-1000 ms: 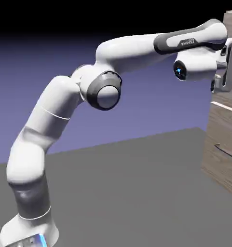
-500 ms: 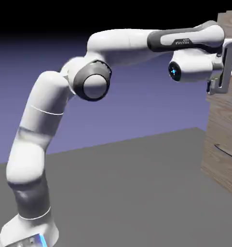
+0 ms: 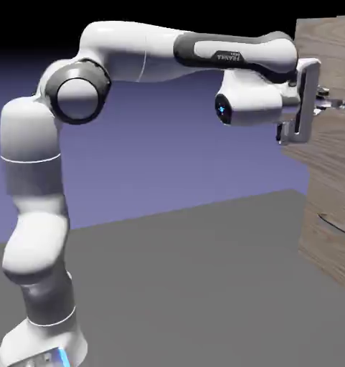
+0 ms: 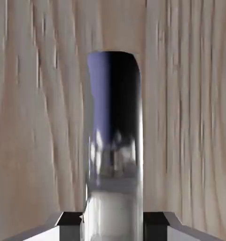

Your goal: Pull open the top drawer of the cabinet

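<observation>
Robot arm and cabinet, seen in 2 views. The white arm rose at the exterior view's left and reached across to the cabinet, which stood at the exterior view's right and was partly cut off by the picture's edge. The top drawer lay at the upper right, its wood-grain front standing out beyond the cabinet's lower part — partly open. The gripper was clenched on the drawer's handle, with 1 dark fingertip on each side of the glossy bar. Behind the bar, pale wood grain filled the hand view; blue-violet and black showed on its shiny face. Surroundings: a lower handle, thin and dark, sat on the cabinet below, well apart from the gripper. A dark grey surface extended between the arm's base and the cabinet — with the forearm high above it.
</observation>
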`<state>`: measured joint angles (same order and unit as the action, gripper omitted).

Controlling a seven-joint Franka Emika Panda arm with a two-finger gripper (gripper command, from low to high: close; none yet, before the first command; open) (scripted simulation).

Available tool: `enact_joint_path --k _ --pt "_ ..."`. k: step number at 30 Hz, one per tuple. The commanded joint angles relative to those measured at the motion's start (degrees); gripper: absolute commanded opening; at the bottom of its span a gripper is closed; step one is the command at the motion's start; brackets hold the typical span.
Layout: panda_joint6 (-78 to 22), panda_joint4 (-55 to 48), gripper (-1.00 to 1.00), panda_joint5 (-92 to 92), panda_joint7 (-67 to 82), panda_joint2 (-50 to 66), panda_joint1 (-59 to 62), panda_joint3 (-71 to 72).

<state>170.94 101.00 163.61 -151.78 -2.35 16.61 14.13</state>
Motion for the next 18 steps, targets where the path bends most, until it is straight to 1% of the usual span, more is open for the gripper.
enact_joint_path --k 1,8,14,15,16,18 --pt "-0.46 2.09 -1.00 -0.55 -0.94 -1.78 -0.02 -0.22" --pt "-2.14 16.62 -1.00 -4.58 -7.09 -15.30 -2.38 -3.35" --pt "-1.08 27.81 -1.00 -8.05 -10.84 -27.64 -6.39 -7.11" --pt "-1.08 27.81 1.00 -8.05 -10.84 -27.65 -6.39 -7.11" --pt "-1.08 27.81 1.00 -8.05 -10.84 -27.65 -6.39 -7.11" --pt "0.05 30.95 1.00 -9.26 -11.80 -31.80 -7.89 -8.26"
